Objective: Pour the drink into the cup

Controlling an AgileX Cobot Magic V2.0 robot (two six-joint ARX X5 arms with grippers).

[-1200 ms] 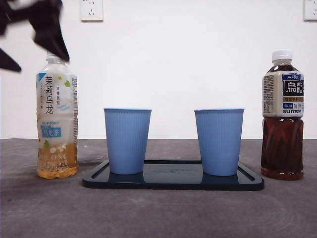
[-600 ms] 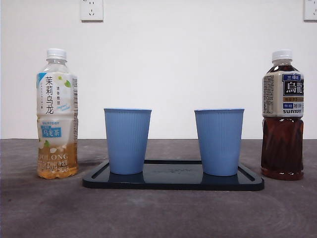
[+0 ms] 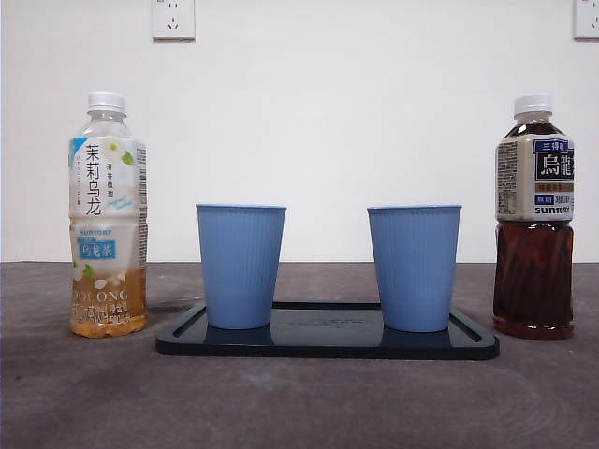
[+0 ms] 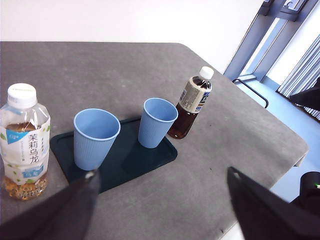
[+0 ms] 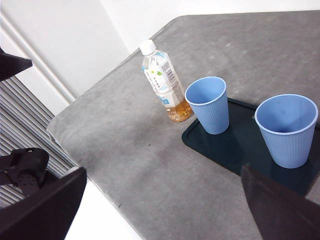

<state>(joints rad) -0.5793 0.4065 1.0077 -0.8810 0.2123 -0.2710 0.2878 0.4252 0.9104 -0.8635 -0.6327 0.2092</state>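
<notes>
A pale oolong tea bottle (image 3: 108, 215) with a white cap stands left of a dark tray (image 3: 328, 344). Two blue cups stand upright on the tray, the left cup (image 3: 241, 267) and the right cup (image 3: 414, 268). A dark tea bottle (image 3: 533, 220), capped, stands right of the tray. No gripper shows in the front view. My left gripper (image 4: 160, 215) is open and empty, high above the table, looking down on the pale bottle (image 4: 24, 142), the cups (image 4: 95, 137) and the dark bottle (image 4: 192, 102). My right gripper (image 5: 160, 210) is open and empty, high above the table, facing the pale bottle (image 5: 164, 82) and the cups (image 5: 208, 104).
Two wall sockets (image 3: 173, 19) sit on the white wall behind. The grey table's rounded edge (image 4: 295, 150) drops off beyond the dark bottle, and its other edge (image 5: 75, 130) lies beyond the pale bottle.
One second ago a dark arm hung over the pale bottle's cap at the front view's top left. It has left that view. The bottles and cups have not moved.
</notes>
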